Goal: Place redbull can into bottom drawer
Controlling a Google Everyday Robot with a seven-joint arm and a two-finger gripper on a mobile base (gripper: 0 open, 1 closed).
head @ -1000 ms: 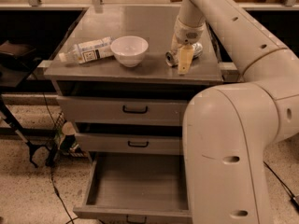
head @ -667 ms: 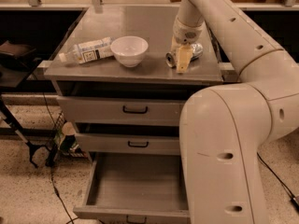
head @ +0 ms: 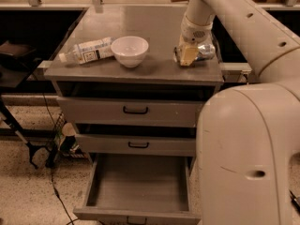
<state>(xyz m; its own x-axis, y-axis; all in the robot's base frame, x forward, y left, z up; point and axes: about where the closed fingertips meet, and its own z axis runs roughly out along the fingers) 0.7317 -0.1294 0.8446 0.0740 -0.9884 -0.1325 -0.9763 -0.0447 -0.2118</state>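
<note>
Nearest me the bottom drawer (head: 136, 186) stands open, and beyond it on the tabletop (head: 154, 71) my end effector (head: 187, 56) sits low against the redbull can (head: 205, 50) near the right edge, though I cannot tell whether it grips.

place: lab or workshop | evidence: grey metal cabinet (head: 136, 110) with steel counter (head: 154, 71), speckled hard floor (head: 23, 196), loose black cable (head: 52, 179) trailing beside it | end effector (head: 188, 55): low over the counter's right side, at the redbull can (head: 205, 50)
</note>
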